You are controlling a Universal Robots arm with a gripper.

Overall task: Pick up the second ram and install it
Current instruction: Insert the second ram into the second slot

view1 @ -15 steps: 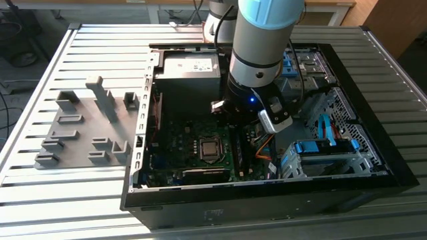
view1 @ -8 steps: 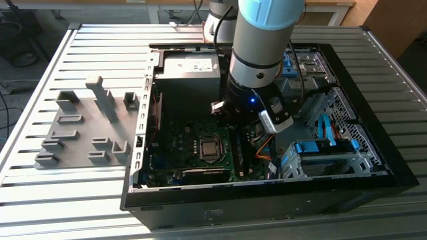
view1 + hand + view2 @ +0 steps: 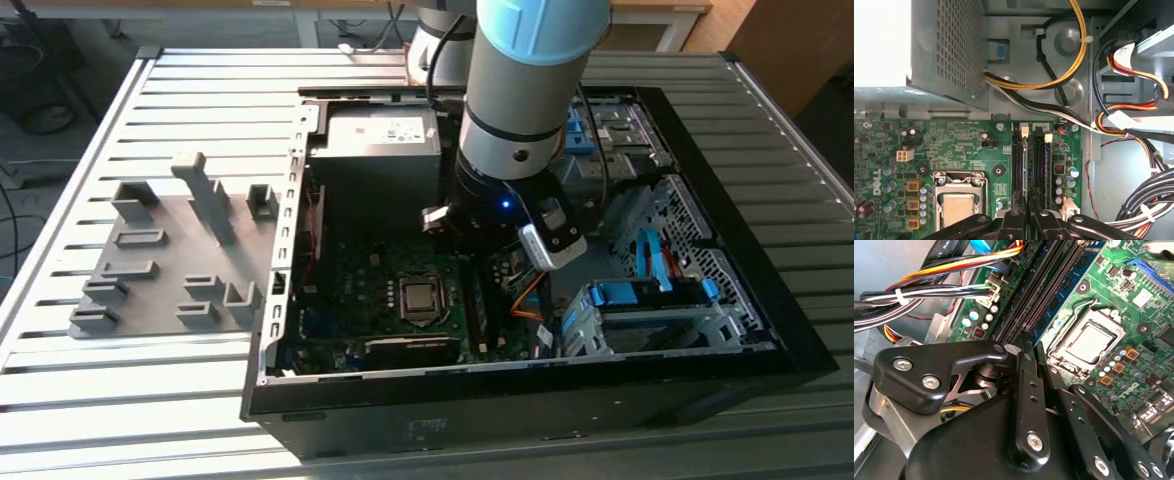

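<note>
arm (image 3: 527, 110) upright, pincer (image 3: 1029, 212) over second ram (image 3: 1025, 172)

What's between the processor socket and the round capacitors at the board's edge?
Black memory slots, with a blue-green memory stick in them, in the first wrist view.

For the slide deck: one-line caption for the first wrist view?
Claw poised over the motherboard's memory slots, beside the CPU socket and below the power supply.
</note>
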